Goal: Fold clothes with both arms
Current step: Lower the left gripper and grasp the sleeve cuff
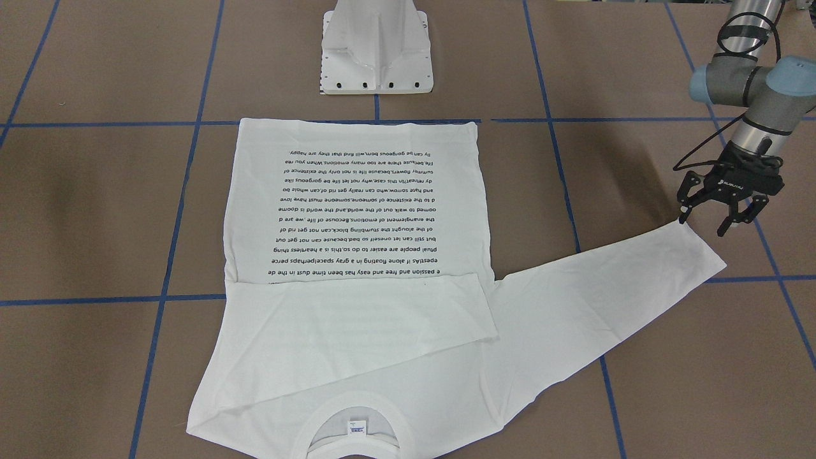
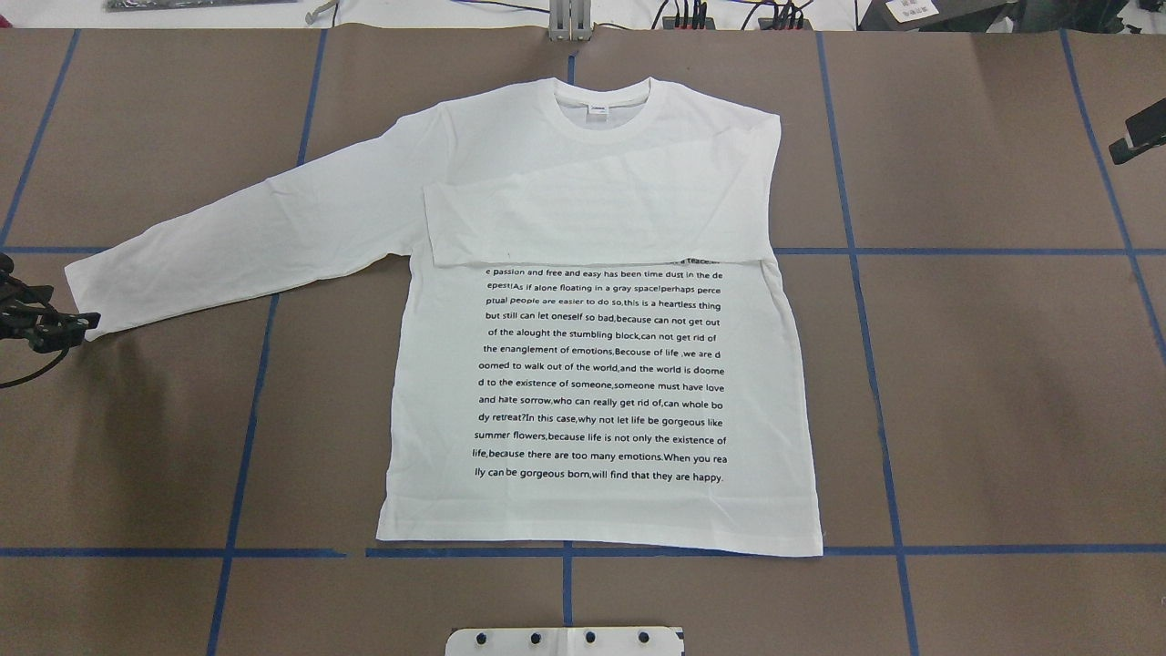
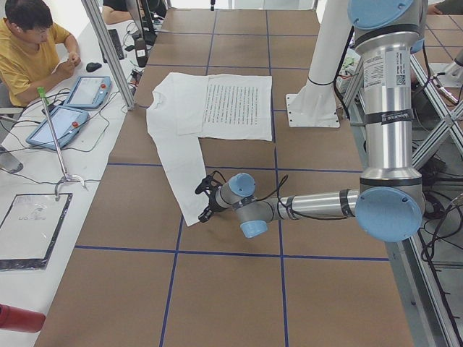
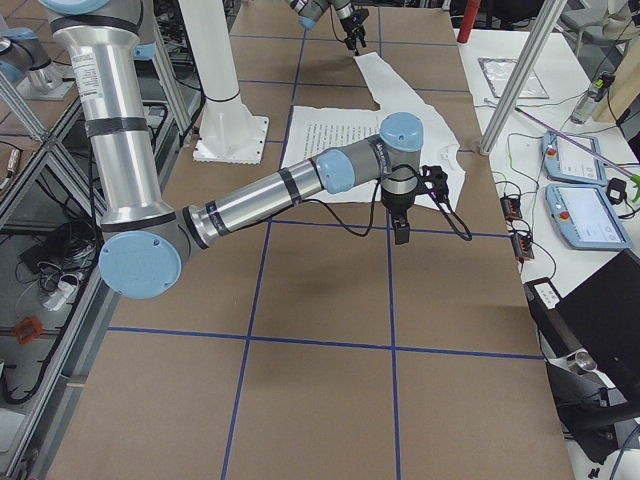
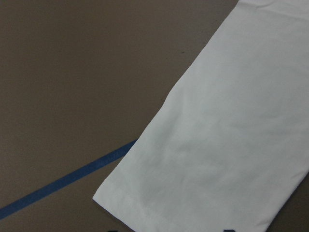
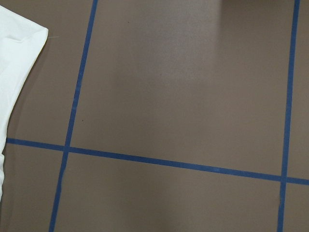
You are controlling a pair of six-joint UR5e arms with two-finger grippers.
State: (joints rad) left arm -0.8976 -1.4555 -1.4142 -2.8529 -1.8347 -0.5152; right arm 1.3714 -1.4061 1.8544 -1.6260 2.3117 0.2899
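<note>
Collar (image 1: pixel 394 415) end of white long-sleeved T-shirt (image 1: pixel 357 331) is closest to front camera. Shirt flat on brown table (image 1: pixel 95 210) with blue tape lines (image 1: pixel 167 255), printed text block (image 1: pixel 363 210) face up. One sleeve (image 1: pixel 363 312) is folded across the chest, just above the text. Other sleeve (image 1: pixel 605 299) is stretched out straight toward left gripper (image 1: pixel 702 226).

Left gripper: fingers apart, nothing clamped. It sits low at the sleeve's cuff (image 1: pixel 698 245), one fingertip (image 1: pixel 682 220) touching or just at the cuff corner. Cuff lies just in front of and below the fingers; rest of the shirt runs away from it toward the robot's right. Left wrist view: cuff end (image 5: pixel 193 193) fills the space ahead of the two fingertips at the bottom edge.

Right gripper (image 4: pixel 400 228): pointing down over bare table, off the shirt's other side and apart from it. Its fingers are apart. Right wrist view catches only a bit of shirt edge (image 6: pixel 17 53) at upper left.

White pedestal base (image 1: pixel 377 54) stands beyond the hem.
</note>
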